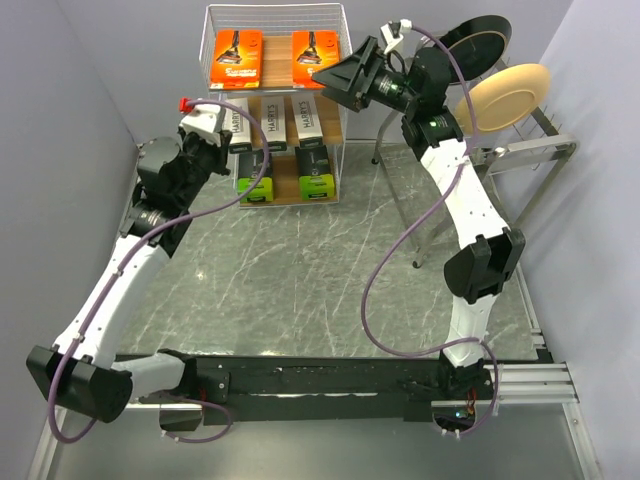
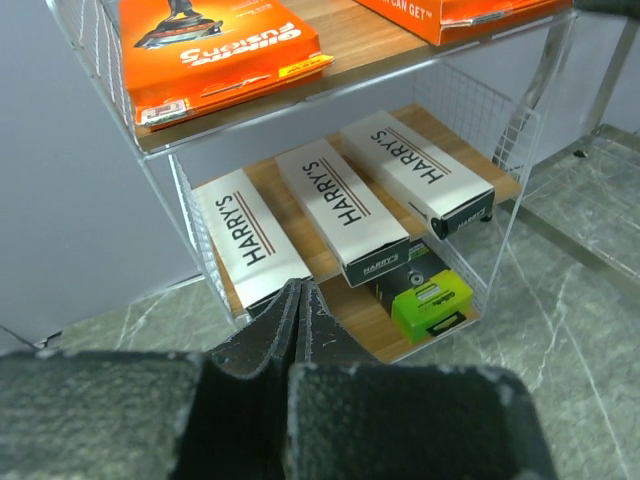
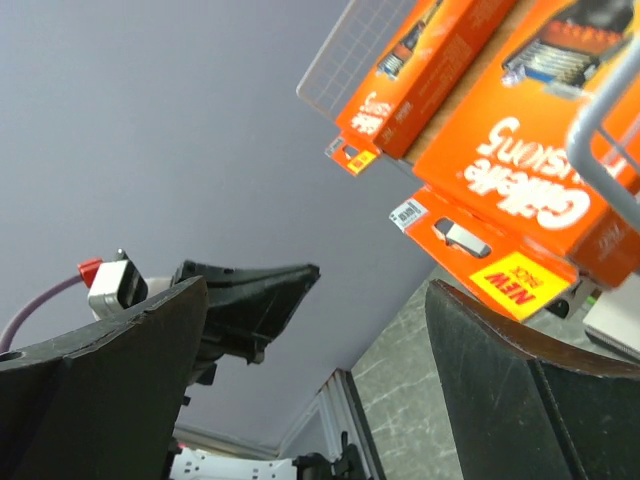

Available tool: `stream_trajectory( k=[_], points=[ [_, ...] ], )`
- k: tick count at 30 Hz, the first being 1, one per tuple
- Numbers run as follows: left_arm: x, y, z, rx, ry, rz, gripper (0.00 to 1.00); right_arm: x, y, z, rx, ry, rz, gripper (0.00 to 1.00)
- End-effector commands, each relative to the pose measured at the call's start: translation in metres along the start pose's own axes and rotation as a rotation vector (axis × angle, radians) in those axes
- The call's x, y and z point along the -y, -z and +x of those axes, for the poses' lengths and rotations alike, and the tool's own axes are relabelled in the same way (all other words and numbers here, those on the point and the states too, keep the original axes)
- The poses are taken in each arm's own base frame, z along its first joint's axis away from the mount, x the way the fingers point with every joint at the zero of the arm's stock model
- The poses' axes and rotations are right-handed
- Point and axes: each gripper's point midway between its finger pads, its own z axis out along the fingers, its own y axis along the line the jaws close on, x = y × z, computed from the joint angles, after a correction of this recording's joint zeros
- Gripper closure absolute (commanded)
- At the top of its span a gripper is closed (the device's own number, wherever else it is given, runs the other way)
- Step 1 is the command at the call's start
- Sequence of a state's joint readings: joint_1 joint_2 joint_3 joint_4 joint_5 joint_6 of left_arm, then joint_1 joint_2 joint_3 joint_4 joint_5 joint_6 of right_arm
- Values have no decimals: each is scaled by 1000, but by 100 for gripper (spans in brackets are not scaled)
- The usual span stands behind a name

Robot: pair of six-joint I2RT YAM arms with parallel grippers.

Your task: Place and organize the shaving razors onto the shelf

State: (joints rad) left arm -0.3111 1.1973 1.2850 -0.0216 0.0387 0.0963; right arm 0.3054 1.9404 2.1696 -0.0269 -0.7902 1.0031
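The shelf (image 1: pixel 343 120) stands at the back of the table. Two orange packs (image 1: pixel 238 58) (image 1: pixel 315 55) lie on its top tier, three white HARRY'S boxes (image 1: pixel 272 120) on the middle tier, and two black boxes with lime-green ends (image 1: pixel 256 185) (image 1: pixel 317 182) on the bottom tier. My left gripper (image 1: pixel 228 148) is shut and empty, its tip (image 2: pixel 300 287) just in front of the left HARRY'S box (image 2: pixel 250 240). My right gripper (image 1: pixel 335 78) is open and empty beside the right orange pack (image 3: pixel 520 210), with its midpoint in the right wrist view (image 3: pixel 315 290) below that pack.
A grey dish rack (image 1: pixel 525 150) with a black plate (image 1: pixel 478 42) and a beige plate (image 1: pixel 505 95) stands right of the shelf, behind my right arm. Grey walls close in on the left, back and right. The marble tabletop (image 1: pixel 300 270) lies in front.
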Motion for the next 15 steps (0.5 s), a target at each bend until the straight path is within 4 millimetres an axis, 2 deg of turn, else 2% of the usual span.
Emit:
stream_trajectory(
  k=[1,4,5,6,7,8,9,10,11,12,13,14,15],
  points=[
    [0,12,-7,15,-33,9,96,-26,0,-24,70,113,-63,4],
    [2,10,-8,12,-36,23,96,-18,-1,-20,61,97,-41,4],
    [2,10,-10,12,-35,23,96,-23,2,-20,61,102,-46,4],
    [3,11,-9,5,-37,29,96,-20,4,-16,51,94,-41,4],
    [3,13,-8,-2,-37,31,96,-23,7,-11,26,94,-57,3],
    [6,14,-5,-11,-38,43,96,-41,14,-10,24,132,-104,2],
    [8,20,-1,-29,-44,58,94,-41,17,-3,-3,138,-119,1],
    [11,24,3,-37,-50,74,87,-49,21,7,-45,159,-154,0],
    [15,27,17,-65,-57,90,66,-63,29,10,-54,193,-182,0],
    [15,38,15,-52,-54,87,51,-57,31,17,-70,231,-174,0],
    [11,43,16,-43,-48,59,31,-54,34,21,-81,253,-152,0],
    [7,47,33,-74,-40,26,1,-38,40,25,-78,213,-35,0],
    [-2,58,29,-61,-30,-27,1,-17,43,30,-81,273,49,0]
  ],
)
